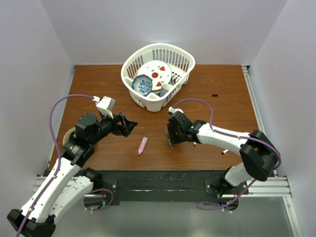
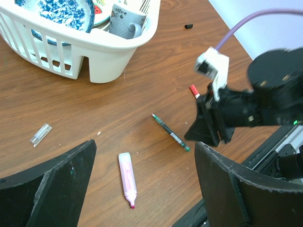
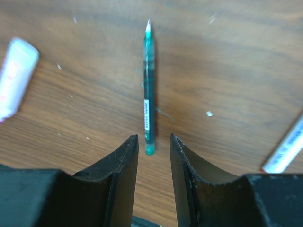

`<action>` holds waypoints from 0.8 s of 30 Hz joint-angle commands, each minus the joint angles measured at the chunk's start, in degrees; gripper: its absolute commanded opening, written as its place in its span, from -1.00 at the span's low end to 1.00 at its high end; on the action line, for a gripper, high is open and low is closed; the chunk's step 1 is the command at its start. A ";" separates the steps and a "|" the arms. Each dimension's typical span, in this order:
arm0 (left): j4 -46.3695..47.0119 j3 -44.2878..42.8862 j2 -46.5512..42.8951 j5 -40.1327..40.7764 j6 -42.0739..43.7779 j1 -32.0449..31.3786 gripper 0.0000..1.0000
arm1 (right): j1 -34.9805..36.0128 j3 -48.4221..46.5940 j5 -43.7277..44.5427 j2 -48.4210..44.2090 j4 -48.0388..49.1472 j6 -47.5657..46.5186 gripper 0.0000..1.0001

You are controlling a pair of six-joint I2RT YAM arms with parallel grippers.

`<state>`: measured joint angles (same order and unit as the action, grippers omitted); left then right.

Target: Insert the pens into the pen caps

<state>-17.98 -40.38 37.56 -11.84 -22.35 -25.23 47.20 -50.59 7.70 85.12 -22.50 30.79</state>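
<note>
A thin dark green pen (image 3: 148,90) lies on the wooden table. Its rear end rests just between the tips of my right gripper (image 3: 154,142), which is open, with a gap on either side of the pen. The pink marker (image 2: 127,179) lies uncapped below my left gripper (image 2: 147,189), whose jaws stand wide open and hold nothing. A pale translucent cap (image 2: 40,134) lies further left. A small black cap (image 1: 215,95) sits far to the right. A white-barrelled pen (image 3: 286,151) with a red end lies beside the right gripper (image 1: 171,139).
A white dish basket (image 1: 183,64) with plates and a mug stands at the back centre. Another small white pen (image 1: 225,151) lies near the right arm's elbow. A roll of tape sits under the left arm at the table's left edge.
</note>
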 commanded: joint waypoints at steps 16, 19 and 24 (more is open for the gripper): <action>3.03 0.13 1.73 -1.88 -4.54 0.01 0.74 | 6.15 1.10 7.24 8.13 1.41 2.88 -0.91; 2.86 0.04 2.78 0.14 -8.75 0.01 0.70 | 6.32 2.59 7.06 2.09 3.25 3.14 -1.00; 10.22 2.67 6.21 -6.08 -15.79 0.01 0.63 | 7.20 5.50 3.47 -10.31 8.16 4.37 -1.00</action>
<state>-15.59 -39.99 41.91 -13.37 -31.33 -25.23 53.43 -45.91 12.91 84.12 -20.32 33.50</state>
